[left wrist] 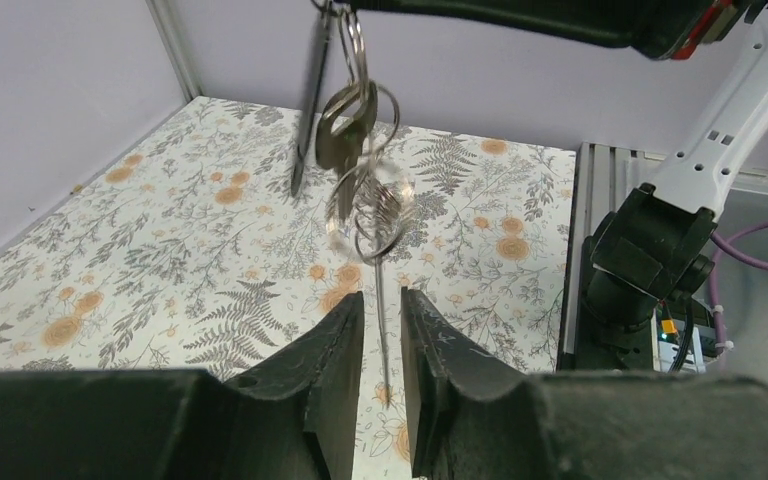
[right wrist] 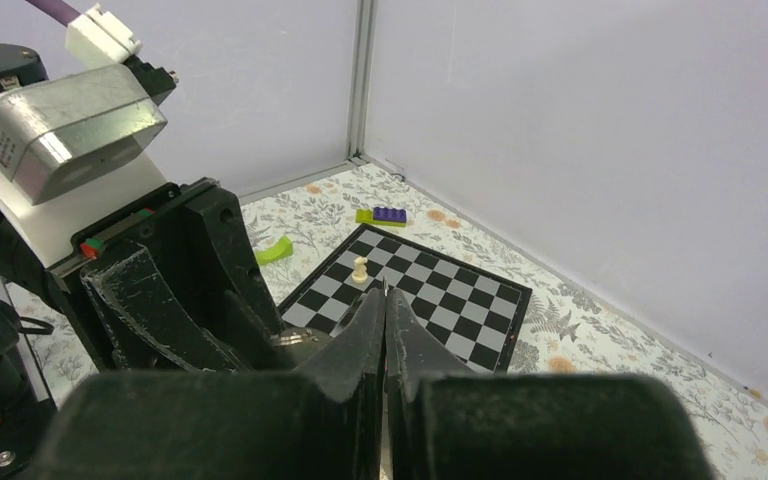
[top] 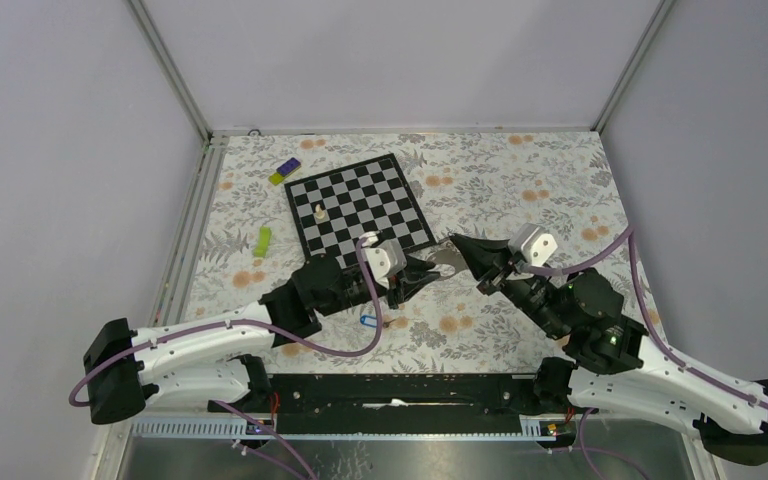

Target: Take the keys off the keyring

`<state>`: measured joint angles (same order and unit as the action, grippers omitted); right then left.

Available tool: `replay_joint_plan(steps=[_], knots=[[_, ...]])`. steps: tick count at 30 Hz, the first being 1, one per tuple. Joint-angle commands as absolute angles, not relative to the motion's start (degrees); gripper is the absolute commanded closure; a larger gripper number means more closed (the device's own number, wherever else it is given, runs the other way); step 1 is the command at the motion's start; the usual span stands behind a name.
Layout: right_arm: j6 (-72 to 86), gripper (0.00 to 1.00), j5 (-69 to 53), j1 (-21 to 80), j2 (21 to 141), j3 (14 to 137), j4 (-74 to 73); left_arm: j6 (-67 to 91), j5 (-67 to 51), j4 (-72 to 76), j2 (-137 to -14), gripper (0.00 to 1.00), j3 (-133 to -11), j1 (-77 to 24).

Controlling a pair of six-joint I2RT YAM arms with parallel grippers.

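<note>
Silvery keys (left wrist: 345, 135) are seen hanging in a bunch, clear of the flowered table (top: 520, 180), just near of the chessboard's (top: 360, 205) near right corner. The bunch is gripped at its top by the right gripper (right wrist: 385, 300), whose fingers are pressed together with only a sliver of metal showing between them. Blurred wire loops of the keyring (left wrist: 378, 225) are seen low in the bunch. The left gripper (left wrist: 382, 300) is held just beneath, its fingers parted by a narrow gap. A thin metal strip (left wrist: 384, 340) hangs down into that gap, and no contact with either finger can be made out. A blue tag (top: 368, 320) lies on the table beside the left arm, apart from the bunch.
</note>
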<state>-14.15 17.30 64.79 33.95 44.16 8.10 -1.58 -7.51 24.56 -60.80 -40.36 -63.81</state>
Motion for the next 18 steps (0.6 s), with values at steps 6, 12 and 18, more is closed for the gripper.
replay_joint_plan(steps=[6, 12, 18], knots=[[-14.5, 1.0, 18.5, 64.5, 34.7, 46.2, 10.9, -1.5, -7.5, 29.2, -57.5, 0.75, -40.1, -63.7], [-13.5, 1.0, 19.1, 64.5, 34.0, 45.1, 11.2, -2.2, -9.3, 29.1, -58.1, 0.89, -41.0, -63.7], [-13.3, 1.0, 22.7, 64.5, 32.1, 42.8, 11.5, -3.9, -8.9, 19.6, -57.9, 1.0, -45.7, -63.7]])
